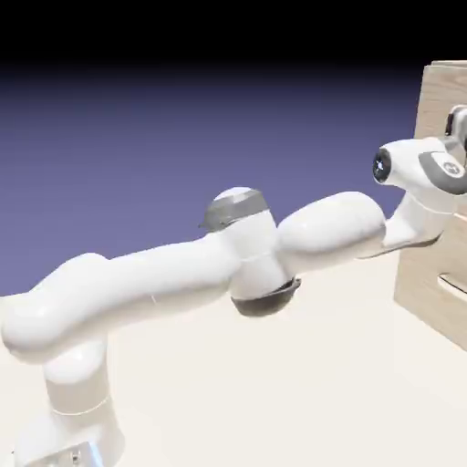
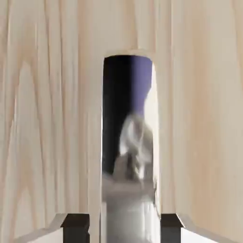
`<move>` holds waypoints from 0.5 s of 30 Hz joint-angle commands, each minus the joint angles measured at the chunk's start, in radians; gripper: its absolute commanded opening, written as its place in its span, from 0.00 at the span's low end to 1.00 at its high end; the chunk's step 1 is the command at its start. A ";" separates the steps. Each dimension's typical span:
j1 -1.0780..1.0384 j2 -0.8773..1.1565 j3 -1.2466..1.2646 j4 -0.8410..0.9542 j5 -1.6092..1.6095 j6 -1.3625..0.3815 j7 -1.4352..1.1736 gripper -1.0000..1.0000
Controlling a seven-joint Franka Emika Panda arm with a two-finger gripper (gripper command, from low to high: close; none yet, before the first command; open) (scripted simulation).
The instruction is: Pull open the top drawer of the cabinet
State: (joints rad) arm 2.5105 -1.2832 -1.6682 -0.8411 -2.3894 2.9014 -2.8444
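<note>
We see a white arm stretched low across a pale table, rising from its base at the lower left and reaching to the right toward a light wood-grain cabinet at the right edge. The hand sits against the cabinet's upper front, where the top drawer is; the claw itself is hidden there in the exterior view. A pale curved part of the hand shows, at the picture's right edge, and lower down we see the lower drawer's handle, well clear of the hand. In the hand view, wood grain fills nearly everything. A shiny silver bar, the top drawer's handle, runs up the middle, mirroring dark and violet tones. The claw brackets it: two dark fingertips stand at the bottom edge, one on each side of the bar, very close to it. We cannot tell from the pictures whether they press on the bar.
</note>
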 commanded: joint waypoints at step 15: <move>-0.276 -0.209 0.344 -0.506 -0.247 -0.276 -0.053 0.00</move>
State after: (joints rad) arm 2.2349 -1.4923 -1.3245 -1.3468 -2.6370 2.6264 -2.8966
